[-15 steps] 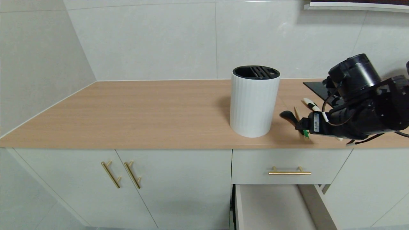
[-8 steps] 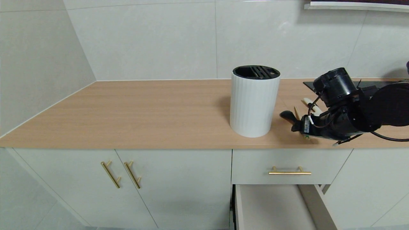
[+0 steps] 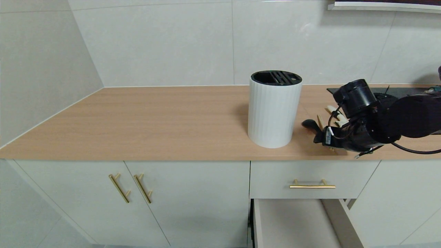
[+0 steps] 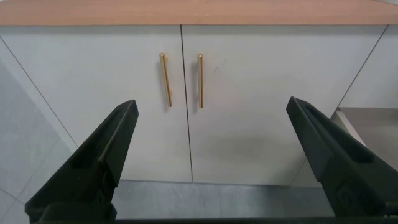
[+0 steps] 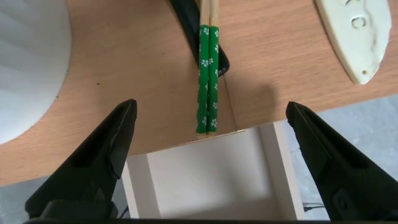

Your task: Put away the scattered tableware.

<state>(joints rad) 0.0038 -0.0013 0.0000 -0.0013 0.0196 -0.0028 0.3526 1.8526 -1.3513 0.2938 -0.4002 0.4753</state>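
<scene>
A pair of wooden chopsticks with green patterned ends (image 5: 207, 87) lies on the counter, the ends at its front edge, partly over a black spoon (image 5: 194, 37). A white piece of tableware (image 5: 351, 37) lies to one side of them. In the head view the chopsticks (image 3: 320, 122), the black spoon (image 3: 309, 124) and the white piece (image 3: 337, 113) lie right of a white ribbed holder (image 3: 274, 110) with a black slotted top. My right gripper (image 5: 211, 180) hangs open low over the green ends, holding nothing. My left gripper (image 4: 211, 174) is open and faces the cabinet doors.
Below the counter's front edge sit a closed drawer with a gold handle (image 3: 312, 186) and an open lower drawer (image 3: 296, 220). Two cabinet doors with gold handles (image 4: 183, 81) are on the left. A black flat slab (image 3: 339, 92) lies at the back right.
My right arm has come down toward the counter over the chopsticks, its wrist dropping lower. The tableware and the holder have not moved.
</scene>
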